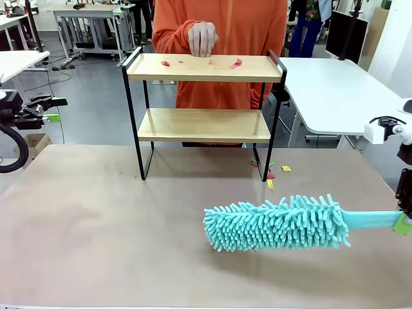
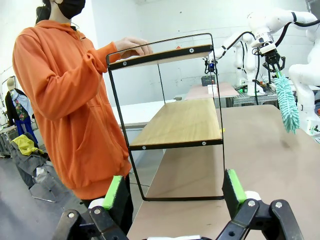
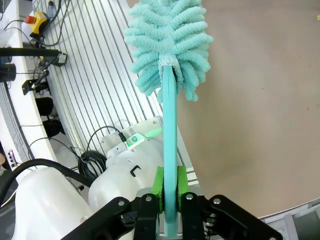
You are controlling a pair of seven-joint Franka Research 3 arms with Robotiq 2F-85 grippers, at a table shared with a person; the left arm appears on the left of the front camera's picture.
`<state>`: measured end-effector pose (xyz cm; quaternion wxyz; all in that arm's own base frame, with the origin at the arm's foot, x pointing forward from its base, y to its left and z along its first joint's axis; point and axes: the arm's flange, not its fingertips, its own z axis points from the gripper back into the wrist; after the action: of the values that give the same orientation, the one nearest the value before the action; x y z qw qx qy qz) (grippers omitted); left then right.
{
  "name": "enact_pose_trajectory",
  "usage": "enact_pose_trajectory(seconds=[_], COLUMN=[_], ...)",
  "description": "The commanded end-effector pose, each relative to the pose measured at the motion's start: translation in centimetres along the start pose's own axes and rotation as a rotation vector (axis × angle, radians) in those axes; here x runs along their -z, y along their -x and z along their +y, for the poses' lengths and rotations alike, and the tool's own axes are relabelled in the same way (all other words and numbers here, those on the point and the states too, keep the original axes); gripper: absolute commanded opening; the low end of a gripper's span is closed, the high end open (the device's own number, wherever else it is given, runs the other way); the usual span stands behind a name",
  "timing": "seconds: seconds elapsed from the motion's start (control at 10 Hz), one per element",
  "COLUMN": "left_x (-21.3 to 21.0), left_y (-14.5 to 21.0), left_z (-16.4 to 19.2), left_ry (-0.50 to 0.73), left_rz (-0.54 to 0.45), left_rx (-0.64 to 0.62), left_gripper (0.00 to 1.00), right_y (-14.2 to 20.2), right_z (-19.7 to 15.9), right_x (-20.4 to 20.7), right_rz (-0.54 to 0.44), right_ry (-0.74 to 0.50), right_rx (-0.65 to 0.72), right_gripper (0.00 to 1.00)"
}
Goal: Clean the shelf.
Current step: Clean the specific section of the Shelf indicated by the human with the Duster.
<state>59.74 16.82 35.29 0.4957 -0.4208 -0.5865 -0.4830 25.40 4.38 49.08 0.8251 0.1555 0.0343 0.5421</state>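
Well left of the shelf [image 1: 193,125], the left fingers [image 1: 58,102] stand spread wide with nothing between them. As I judge it, this arm is parked out of the way so the other can work. Its wrist view looks between the green pads at the shelf's end rail and sees the top board from below.

The shelf stands at the far edge of the surface [image 1: 96,212], square to the robot. Red scraps [image 1: 235,63] lie scattered on its top board [image 1: 257,68] and are likely the mess to be swept. Behind the shelf a person [image 1: 219,90] rests a hand [image 1: 202,37] at the board's back edge, probably to steady the light rack against a sweep.

In front of the shelf and to its right, the teal duster [image 1: 277,223] lies low over the surface with its head pointing left. Its handle [image 1: 373,220] runs right to the right fingers [image 1: 402,224], which pinch it tight between their pads. Gripping the handle's end gives the longest reach toward the top board.

I cannot tell whether the duster's fronds touch the surface. The scraps are too small to tell what they are made of, as are the coloured bits [image 1: 270,175] by the shelf's right foot. The picture edge cuts off most of the right arm. The person's other hand cannot be made out behind the shelf.
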Motion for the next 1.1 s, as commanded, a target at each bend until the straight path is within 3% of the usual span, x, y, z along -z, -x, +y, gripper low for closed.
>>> enact_pose_trajectory(seconds=[0.0, 1.0], left_x=[-0.08, -0.08], left_y=[-0.30, -0.30], left_z=[-0.24, -0.24], left_ry=[0.004, 0.004], left_rz=[0.004, 0.004], left_rx=[0.009, 0.009], left_gripper=[1.00, 1.00], right_y=[-0.01, 0.00], right_z=[-0.05, 0.00], right_x=[-0.24, 0.00], right_rz=[-0.018, 0.000], right_ry=[0.015, 0.000], right_rx=[0.003, 0.000], right_gripper=[0.13, 0.13])
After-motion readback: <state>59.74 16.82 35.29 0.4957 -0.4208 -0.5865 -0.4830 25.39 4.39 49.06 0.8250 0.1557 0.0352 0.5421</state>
